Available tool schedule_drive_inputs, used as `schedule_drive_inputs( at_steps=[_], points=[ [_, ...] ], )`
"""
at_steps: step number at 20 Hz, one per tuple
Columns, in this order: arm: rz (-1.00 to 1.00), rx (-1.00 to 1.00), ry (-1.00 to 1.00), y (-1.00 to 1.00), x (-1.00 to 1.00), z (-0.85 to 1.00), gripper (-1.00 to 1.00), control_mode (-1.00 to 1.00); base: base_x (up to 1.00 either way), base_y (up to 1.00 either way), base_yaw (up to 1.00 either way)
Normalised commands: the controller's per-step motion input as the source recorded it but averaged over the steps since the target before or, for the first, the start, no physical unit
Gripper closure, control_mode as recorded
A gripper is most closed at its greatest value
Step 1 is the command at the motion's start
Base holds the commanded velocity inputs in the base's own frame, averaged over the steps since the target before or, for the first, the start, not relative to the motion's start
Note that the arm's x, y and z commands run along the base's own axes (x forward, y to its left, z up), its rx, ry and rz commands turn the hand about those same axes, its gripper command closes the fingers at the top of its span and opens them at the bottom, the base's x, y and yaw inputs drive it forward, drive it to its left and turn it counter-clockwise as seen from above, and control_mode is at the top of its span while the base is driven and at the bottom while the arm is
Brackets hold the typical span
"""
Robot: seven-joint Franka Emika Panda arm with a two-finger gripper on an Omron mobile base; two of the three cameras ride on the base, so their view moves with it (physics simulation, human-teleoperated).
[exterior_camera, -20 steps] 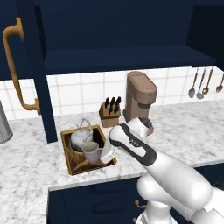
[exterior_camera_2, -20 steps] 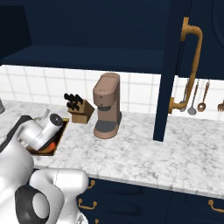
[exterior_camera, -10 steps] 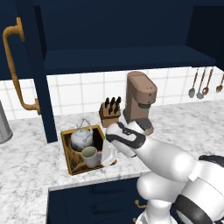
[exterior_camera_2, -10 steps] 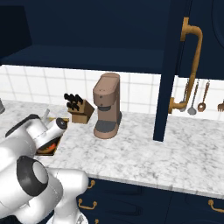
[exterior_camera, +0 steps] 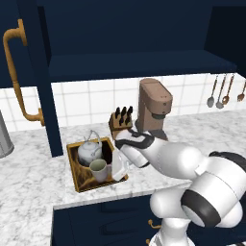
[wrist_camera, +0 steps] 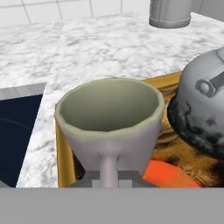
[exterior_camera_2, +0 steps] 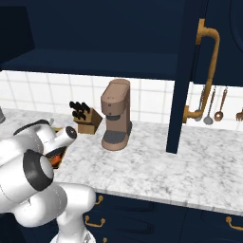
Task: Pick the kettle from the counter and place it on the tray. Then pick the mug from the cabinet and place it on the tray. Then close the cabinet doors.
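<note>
Both the kettle [exterior_camera: 89,152] and the mug [exterior_camera: 98,169] sit on the tray [exterior_camera: 73,169], on the tabletop [exterior_camera: 29,182]. The tool [exterior_camera: 116,168], open around the mug's handle, lies just right of it. Two cabinet doors [exterior_camera: 42,77] stand open above. Hand view shows the handle [wrist_camera: 109,168] facing the tool.

Kettle [wrist_camera: 203,111] cut off at the hand view's right edge.

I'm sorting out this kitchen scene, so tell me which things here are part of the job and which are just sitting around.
Job: kettle, mug, tray, counter, cabinet, cabinet doors.

Just sitting: coffee machine, knife block, hanging utensils, metal pot.
</note>
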Motion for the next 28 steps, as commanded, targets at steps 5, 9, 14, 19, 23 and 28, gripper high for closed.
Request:
schedule_drive_inputs(
  at_steps=[5, 9, 14, 19, 23, 28],
  points=[
    [0.02, 0.00, -0.01, 0.06, 0.00, -0.13, 1.00, -1.00, 0.00, 0.00, 0.00],
    [0.01, 0.00, 0.00, 0.00, 0.00, -0.13, 1.00, -1.00, 0.00, 0.00, 0.00],
    [0.01, 0.00, 0.00, -0.09, -0.11, -0.07, -1.00, -1.00, 0.00, 0.00, 0.00],
    [0.03, 0.00, 0.00, -0.10, -0.22, 0.02, -1.00, -1.00, 0.00, 0.00, 0.00],
    [0.01, 0.00, -0.01, 0.00, -0.11, 0.35, -1.00, -1.00, 0.00, 0.00, 0.00],
    [0.00, 0.00, 0.00, 0.00, -0.25, 0.79, -1.00, -1.00, 0.00, 0.00, 0.00]
  ],
)
